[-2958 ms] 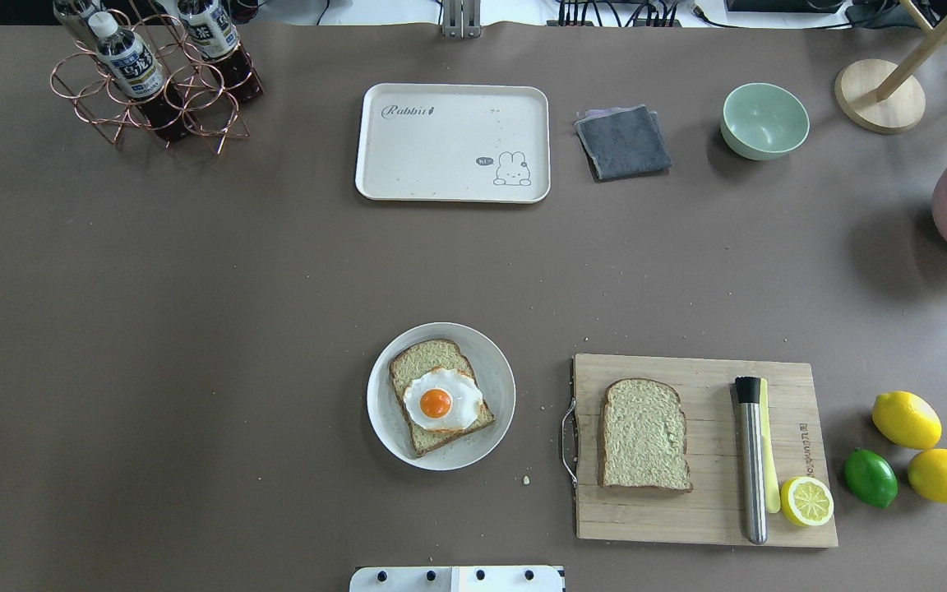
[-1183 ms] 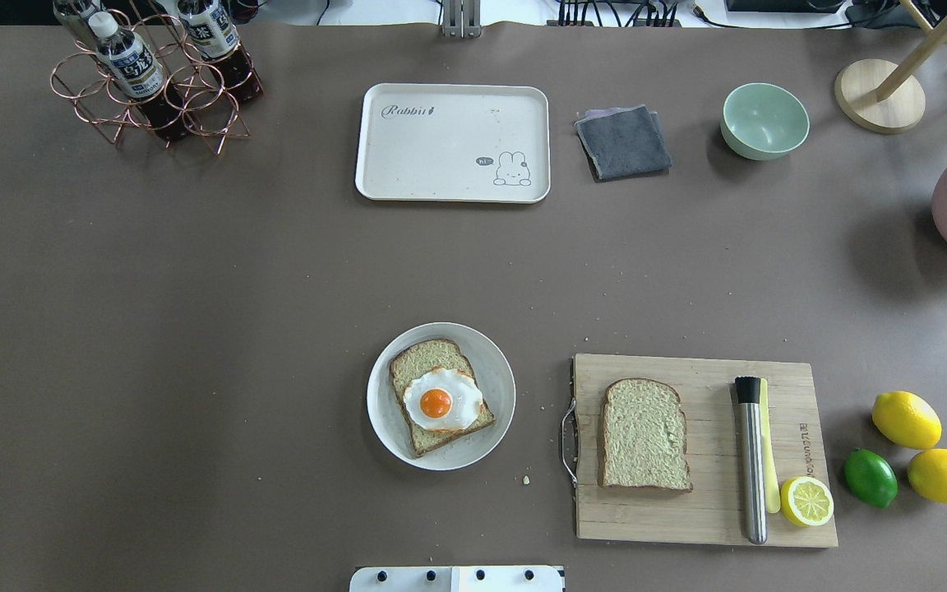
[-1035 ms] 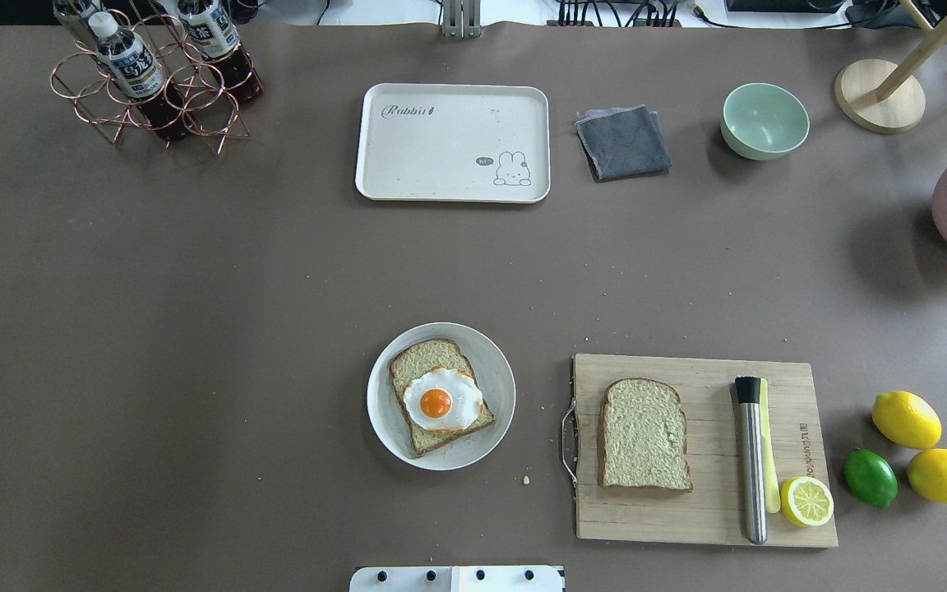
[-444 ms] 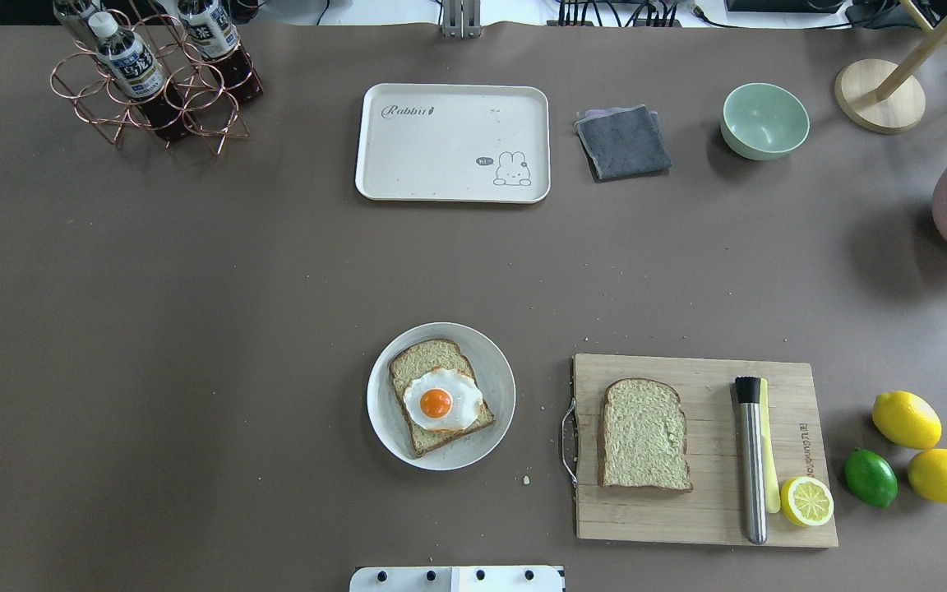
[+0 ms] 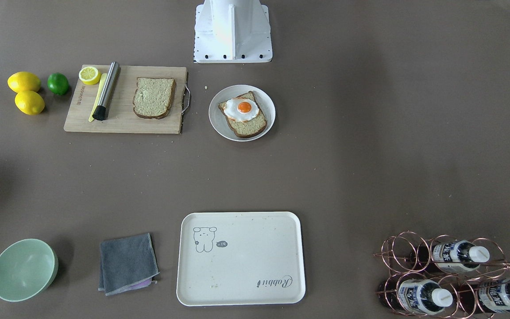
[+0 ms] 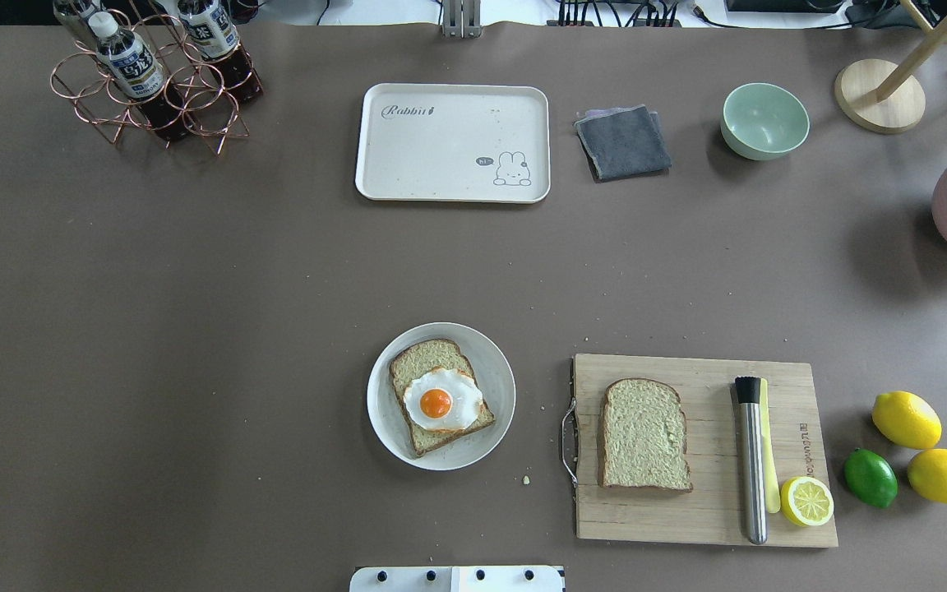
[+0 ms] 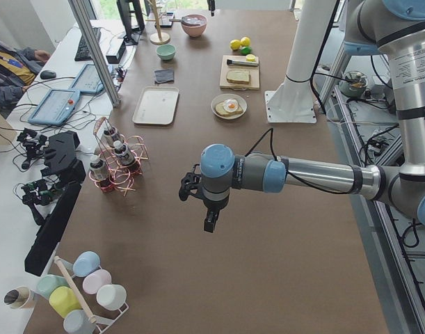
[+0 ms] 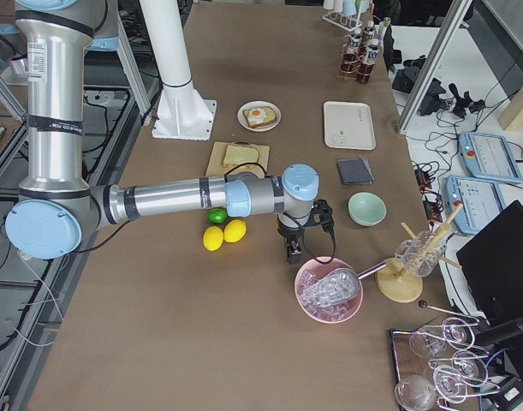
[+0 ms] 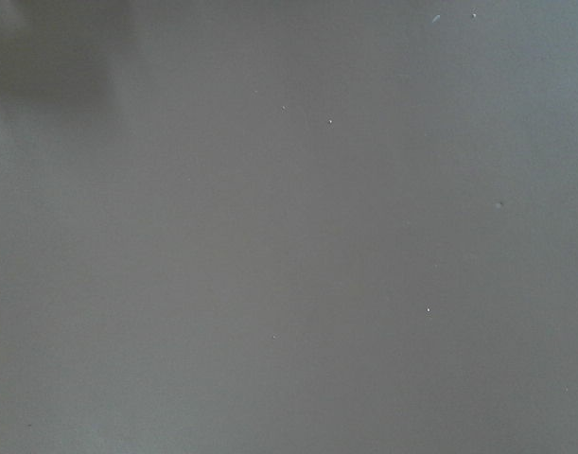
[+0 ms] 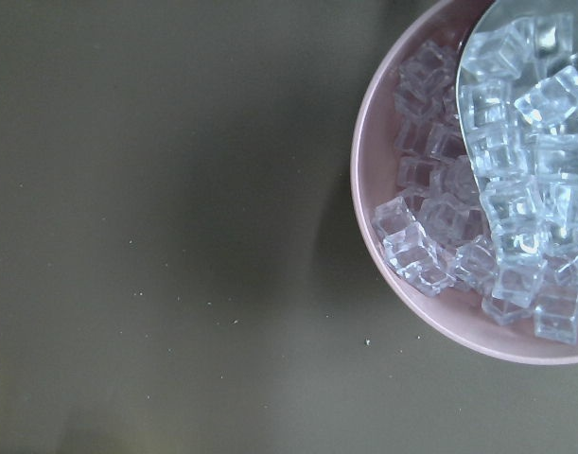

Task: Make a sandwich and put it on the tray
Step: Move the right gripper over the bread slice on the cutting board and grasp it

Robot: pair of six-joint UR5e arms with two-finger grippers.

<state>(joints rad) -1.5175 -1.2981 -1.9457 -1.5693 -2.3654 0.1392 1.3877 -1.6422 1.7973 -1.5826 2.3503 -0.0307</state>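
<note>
Currently the egg-topped slice (image 6: 418,359) is lying on the plate (image 6: 490,362), the plain slice (image 6: 644,434) on the cutting board (image 6: 712,493), tray (image 6: 452,141) well apart; left gripper (image 7: 209,223) and right gripper (image 8: 293,253) states I cannot tell; tilting is probably risking the fried egg (image 6: 437,403) sliding off.

Left arm (image 7: 316,175), right arm (image 8: 167,199): silver tubes, pale-blue joint caps, black wrist cables. Left gripper (image 7: 209,224), right gripper (image 8: 293,254): black. White base plate (image 5: 233,52), 4 dark screws.

Seen from overhead, there's a big open stretch of brown table (image 6: 194,271) running from the plate (image 6: 496,362) at lower centre up to the tray (image 6: 441,156) at top centre. The cutting board (image 6: 712,411) crowds the lower right. The bottle rack (image 6: 153,99) fills the upper left corner, and a cloth (image 6: 623,141) and bowl (image 6: 764,120) sit right of the tray.
</note>
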